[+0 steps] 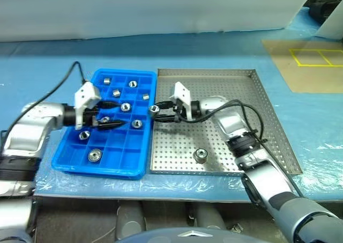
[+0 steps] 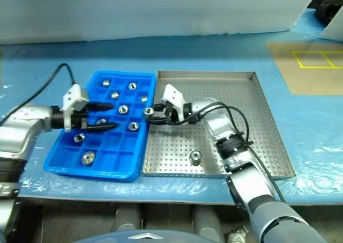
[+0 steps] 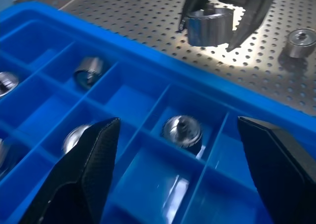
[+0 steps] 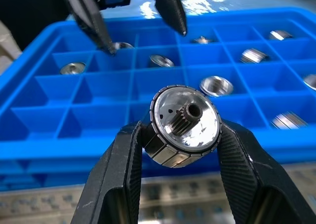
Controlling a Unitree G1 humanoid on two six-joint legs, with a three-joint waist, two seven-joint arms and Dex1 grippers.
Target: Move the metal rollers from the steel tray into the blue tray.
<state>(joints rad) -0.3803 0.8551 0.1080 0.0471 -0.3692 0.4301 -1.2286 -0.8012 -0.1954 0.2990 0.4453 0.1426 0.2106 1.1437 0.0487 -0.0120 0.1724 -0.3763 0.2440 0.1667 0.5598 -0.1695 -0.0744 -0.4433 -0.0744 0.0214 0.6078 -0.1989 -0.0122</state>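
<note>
Right tool [image 4: 180,135] clamped on one metal roller [image 4: 184,125], held at the seam between the two trays, just beside the blue tray's [image 1: 75,160] near wall. Left tool [image 1: 110,114] spread wide and empty, hovering over the blue tray's middle compartments. Scattered singly in those compartments, about nine metal rollers [image 1: 95,155], several squares bare. On the steel tray [image 1: 268,125], one lone roller [image 1: 201,155] near the front rim. Both trays side by side on the blue-covered bench [image 1: 43,66].

My right pincer [image 1: 157,112] grips a roller [image 1: 154,109] at the blue tray [image 1: 115,160] edge; left pincer [image 1: 115,113] hovers open over it.
</note>
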